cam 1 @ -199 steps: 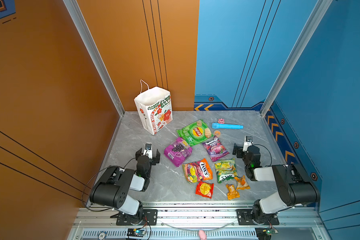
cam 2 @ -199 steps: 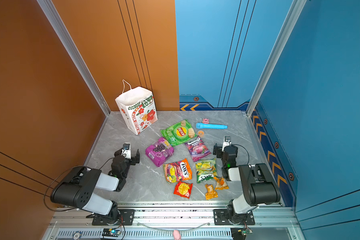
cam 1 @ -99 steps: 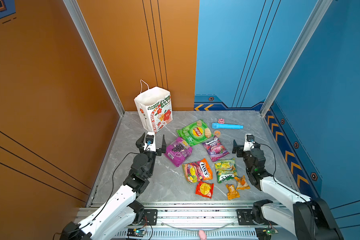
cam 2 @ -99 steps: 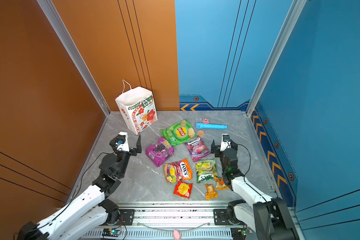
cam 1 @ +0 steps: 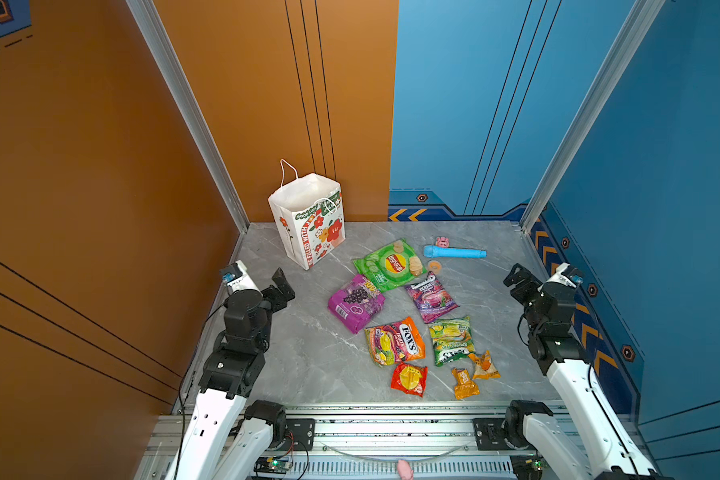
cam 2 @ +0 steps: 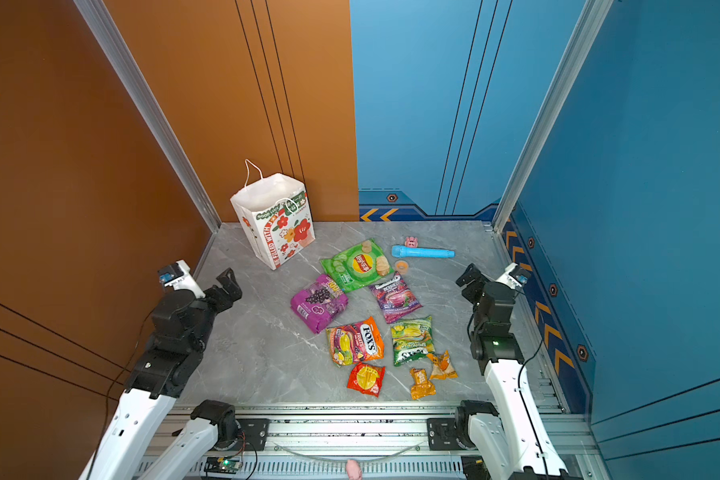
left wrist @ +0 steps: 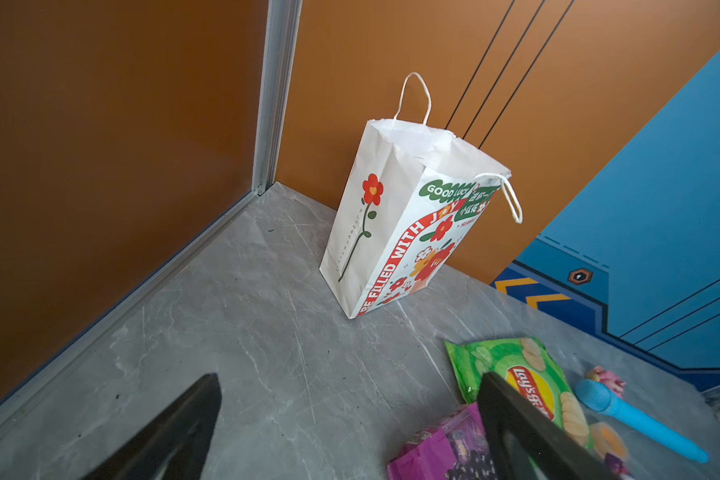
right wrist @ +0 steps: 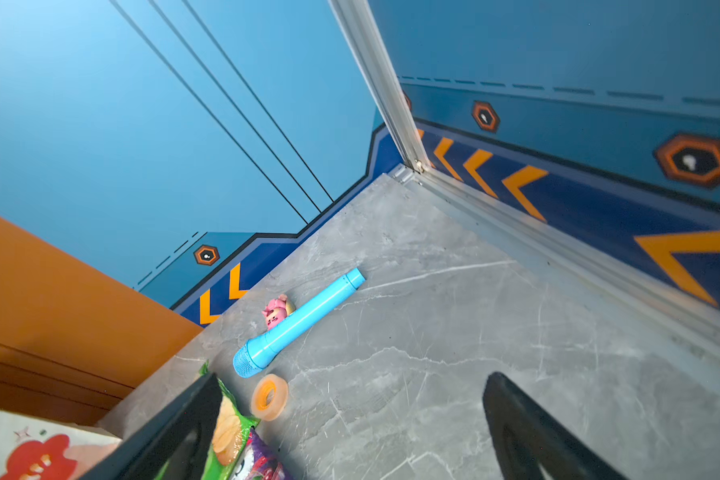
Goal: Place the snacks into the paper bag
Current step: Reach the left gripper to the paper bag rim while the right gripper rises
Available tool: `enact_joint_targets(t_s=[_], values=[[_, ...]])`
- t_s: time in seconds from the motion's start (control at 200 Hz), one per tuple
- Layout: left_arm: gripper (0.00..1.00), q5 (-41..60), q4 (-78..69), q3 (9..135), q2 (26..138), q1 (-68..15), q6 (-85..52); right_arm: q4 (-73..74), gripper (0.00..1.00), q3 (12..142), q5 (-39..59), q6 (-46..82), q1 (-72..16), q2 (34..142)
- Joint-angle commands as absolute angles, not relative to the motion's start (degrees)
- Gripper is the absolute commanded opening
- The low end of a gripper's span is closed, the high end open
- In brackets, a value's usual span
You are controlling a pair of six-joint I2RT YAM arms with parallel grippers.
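Grey marbled table (cam 1: 308,361) seen from above, in both top views. The paper bag (cam 1: 308,226) stands upright at the far left corner, mouth open, close to the orange wall. The left wrist view shows its print: "GOOD LUCK" on a green patch, a red stripe reading "BE FILLED WITH JOY", red flowers and some Chinese characters too small to read.

The snacks lie flat from the table's middle to its near edge, all outside the bag:
- Green Lay's chips bag (cam 1: 389,264), nearest the paper bag.
- Purple grape packet (cam 1: 355,302) marked "100", just beside the Lay's bag.
- Purple "BERRIES" packet (cam 1: 431,298).
- Orange FOX'S "FRUITS" packet (cam 1: 395,341).
- Green FOX'S "SPRING TEA" packet (cam 1: 452,340).
- Small red packet (cam 1: 409,379) and two orange wrappers (cam 1: 465,382), by the near edge; their print is illegible.

A blue microphone (cam 1: 454,252), a pink toy (cam 1: 442,241) touching it and a tape roll (cam 1: 434,266) lie toward the far edge.

The left fingers (left wrist: 175,434), above the left edge, and the right fingers (right wrist: 524,436), above the right edge, are spread wide and hold nothing.
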State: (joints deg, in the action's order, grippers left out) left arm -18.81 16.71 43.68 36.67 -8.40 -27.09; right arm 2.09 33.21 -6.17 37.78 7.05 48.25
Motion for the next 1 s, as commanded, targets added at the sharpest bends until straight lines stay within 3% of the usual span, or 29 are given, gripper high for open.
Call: enact_joint_targets(t_s=[0.0, 0.235, 0.541, 0.816, 0.996], values=[[0.98, -7.35, 16.99, 45.18, 40.55, -7.51, -27.30, -4.44, 1.00, 35.78, 1.96, 40.84, 6.12, 48.75], [0.98, -9.42, 21.00, 53.86, 54.42, -10.68, -27.05, -10.56, 1.00, 39.79, 1.34, 33.34, 2.04, 48.92], [0.98, -13.30, 21.75, 72.38, 73.98, -15.20, -40.89, -12.63, 1.00, 40.56, -0.70, 31.52, -2.99, 49.18], [0.98, -17.40, 30.30, 89.60, 86.57, -9.26, -54.94, -19.62, 1.00, 43.49, -4.28, 30.67, -7.04, 51.19], [1.00, -18.07, 34.31, 99.53, 94.91, -6.45, -55.52, -21.47, 1.00, 44.38, -2.96, 30.59, -9.17, 51.76]])
